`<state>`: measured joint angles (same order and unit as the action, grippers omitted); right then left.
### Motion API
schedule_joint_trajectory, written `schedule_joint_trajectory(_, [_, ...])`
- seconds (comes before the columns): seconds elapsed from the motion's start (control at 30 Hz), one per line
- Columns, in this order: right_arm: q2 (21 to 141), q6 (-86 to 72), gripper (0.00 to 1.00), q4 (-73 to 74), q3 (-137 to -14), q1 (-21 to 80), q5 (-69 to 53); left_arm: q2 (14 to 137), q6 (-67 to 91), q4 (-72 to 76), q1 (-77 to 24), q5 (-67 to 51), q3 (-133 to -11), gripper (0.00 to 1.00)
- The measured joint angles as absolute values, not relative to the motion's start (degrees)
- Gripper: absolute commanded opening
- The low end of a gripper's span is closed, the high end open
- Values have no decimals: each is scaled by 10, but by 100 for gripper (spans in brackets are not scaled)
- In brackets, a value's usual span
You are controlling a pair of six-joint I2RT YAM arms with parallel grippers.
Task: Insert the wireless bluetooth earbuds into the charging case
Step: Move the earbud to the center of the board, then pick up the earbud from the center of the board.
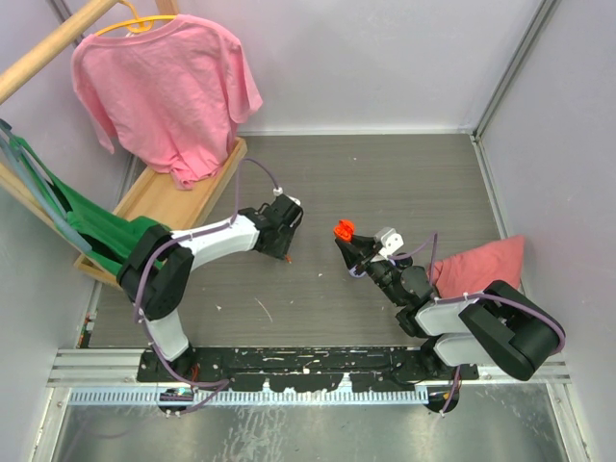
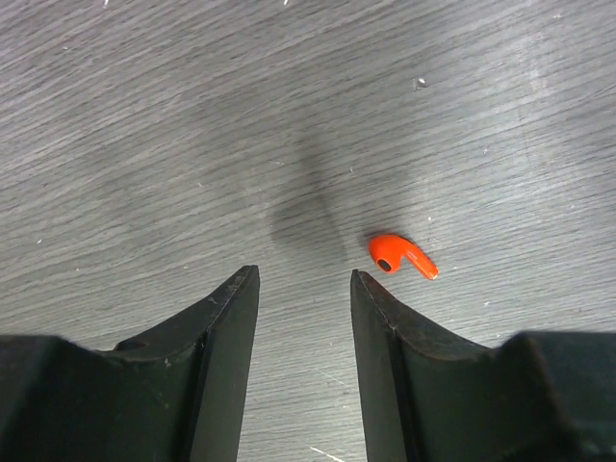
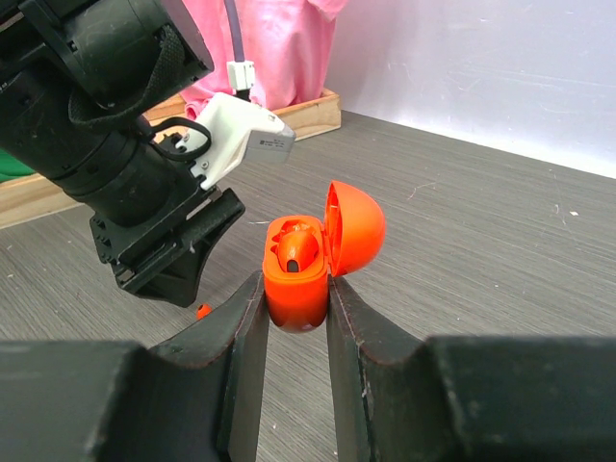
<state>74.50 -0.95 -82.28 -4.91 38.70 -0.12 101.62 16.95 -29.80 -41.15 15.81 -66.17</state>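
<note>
The right claw [image 3: 294, 287] is pinched narrow around the small glossy orange plastic charging case [image 3: 296, 298], gripping its lower body from both sides. The case's domed lid [image 3: 354, 226] stands swung open, tipped to the right in the right wrist view. One orange seated earbud [image 3: 294, 252] sits in the hollow of the case.

The left claw [image 2: 303, 277] stands wide with nothing between its fingers, low over the grey wood-grain counter [image 2: 144, 125]. A second, orange comma-shaped loose earbud [image 2: 399, 255] lies flat on the counter in the centre-right of the left wrist view. It is just beyond the right-hand fingertip and does not touch it.

From above, the left claw sits a little left of centre. The right claw with the charging case sits just right of centre, the two near each other but apart.

A pink cotton T-shirt [image 1: 164, 87] hangs at the upper left over a slanted wooden rack [image 1: 178, 192]. A green cloth [image 1: 87, 226] drapes at the left edge. A rumpled pink cloth [image 1: 481, 262] lies on the counter at the right.
</note>
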Motion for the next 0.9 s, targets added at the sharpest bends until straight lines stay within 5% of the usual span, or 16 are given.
schedule_joint_trajectory(0.37, [745, -10, 2, -823, -49, 387, -1, 966, 231, -299, -417, 120, -662, 49])
schedule_joint_trajectory(0.9, [745, -10, 2, -823, -49, 387, -1, 1035, 262, -266, -420, 90, -662, 38])
